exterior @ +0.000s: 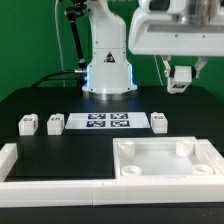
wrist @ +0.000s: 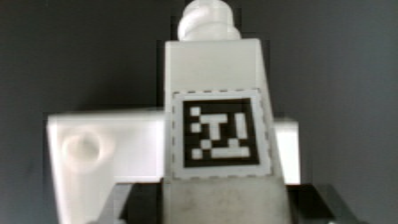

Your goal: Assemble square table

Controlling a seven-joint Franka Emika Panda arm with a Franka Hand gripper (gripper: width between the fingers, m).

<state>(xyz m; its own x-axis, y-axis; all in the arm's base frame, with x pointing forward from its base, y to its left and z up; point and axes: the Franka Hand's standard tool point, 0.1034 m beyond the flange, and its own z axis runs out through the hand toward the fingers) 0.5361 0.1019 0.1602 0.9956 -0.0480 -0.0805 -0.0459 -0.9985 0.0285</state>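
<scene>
Effector: white two-finger gripper, upper right of the exterior view, raised well above the table; jaws part-closed and clamped on the flanks of one leg.
Item in grasp: held leg, a small white plastic block with a black-and-white square tag on its face and a rounded peg at one end; clear of every surface.
Item, centre right: right-hand leg, a small white tagged block, loose on the black table.
Item, centre: marker board, a thin flat white board with several tags.
Items, centre left: second leg and far-left leg, same white blocks, side by side, loose.
Item, lower right: square slab, white plastic, lying flat with round corner recesses facing up; no leg seated in any recess on show.
Item, lower left: border rail, long and white.
Done: one leg lifted, nothing joined.
Left: by my judgement, all four legs to fit; an early stage.
Hard to make out: the held leg is too small to read in the exterior view. The pale moulded shape behind it in the wrist view may be a slab corner; I cannot tell. The slab's right edge is cut off.
</scene>
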